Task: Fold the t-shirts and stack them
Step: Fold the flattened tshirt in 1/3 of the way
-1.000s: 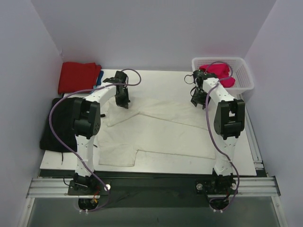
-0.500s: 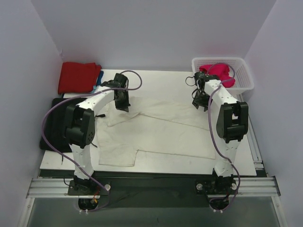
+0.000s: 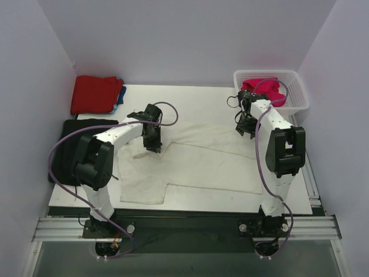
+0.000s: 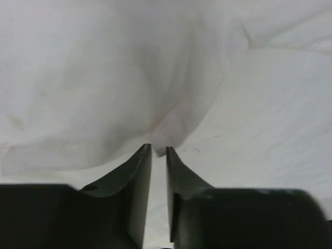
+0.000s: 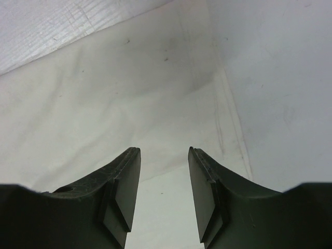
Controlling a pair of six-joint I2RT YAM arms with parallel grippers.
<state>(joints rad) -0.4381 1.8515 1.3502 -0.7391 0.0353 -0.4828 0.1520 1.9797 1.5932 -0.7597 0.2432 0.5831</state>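
"Cream-white t-shirt (image 3: 202, 164) takes up most of the bench (image 3: 190, 95) — spread out flat but rumpled, with one part jutting toward the near left."

"And the left gripper (image 3: 153, 140) is on it?"

"Right on its upper left part. In the wrist view its fingers (image 4: 136, 174) are pressed almost together, with a little peak of the cream cloth caught at their tips."

"What about the right gripper (image 3: 247, 128)?"

"Low over the shirt's far right edge, fingers (image 5: 126, 179) well apart — they hang above the line where cloth meets bench."

"Where are the other shirts?"

"A red shirt (image 3: 95, 94) lies folded at the far left corner, with a strip of blue cloth (image 3: 120, 97) showing at its right side. A magenta-pink shirt (image 3: 266, 88) is bunched in the white basket (image 3: 297, 98) at the far right corner. A black mat (image 3: 63, 153) lies along the bench's left edge."
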